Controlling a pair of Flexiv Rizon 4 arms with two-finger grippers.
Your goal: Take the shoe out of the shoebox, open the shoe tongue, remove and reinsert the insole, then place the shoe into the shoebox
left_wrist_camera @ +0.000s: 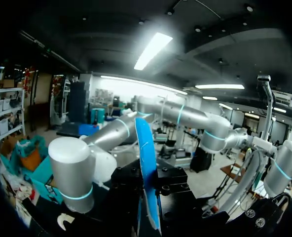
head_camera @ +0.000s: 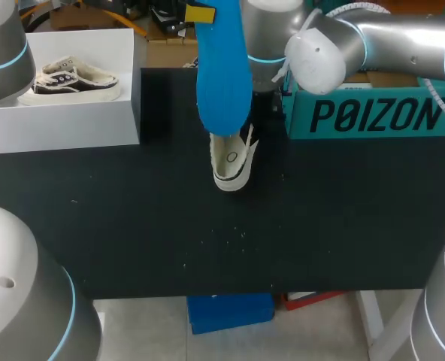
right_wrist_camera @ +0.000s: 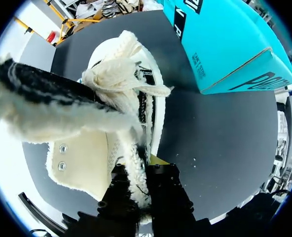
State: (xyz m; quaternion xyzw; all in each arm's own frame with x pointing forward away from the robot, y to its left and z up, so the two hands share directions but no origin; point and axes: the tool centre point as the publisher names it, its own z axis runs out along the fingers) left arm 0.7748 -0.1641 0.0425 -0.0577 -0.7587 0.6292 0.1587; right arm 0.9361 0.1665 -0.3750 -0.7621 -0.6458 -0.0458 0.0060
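A blue insole (head_camera: 221,71) hangs high over the table's back middle. My left gripper (left_wrist_camera: 149,190) is shut on it, and the insole (left_wrist_camera: 145,148) stands edge-on between the fingers. Just under it, a white shoe (head_camera: 233,162) with fleecy lining stands on the black table (head_camera: 132,226). My right gripper (right_wrist_camera: 145,170) is shut on the fleecy side wall of that shoe (right_wrist_camera: 87,163), whose dark fluffy tongue (right_wrist_camera: 42,84) is folded out. The teal shoebox (head_camera: 373,113) sits at the back right, beside the shoe. In the head view the insole partly hides my right gripper.
A white box (head_camera: 65,124) at the back left holds a second, dark and white shoe (head_camera: 72,77). The table's front edge runs below the shoe.
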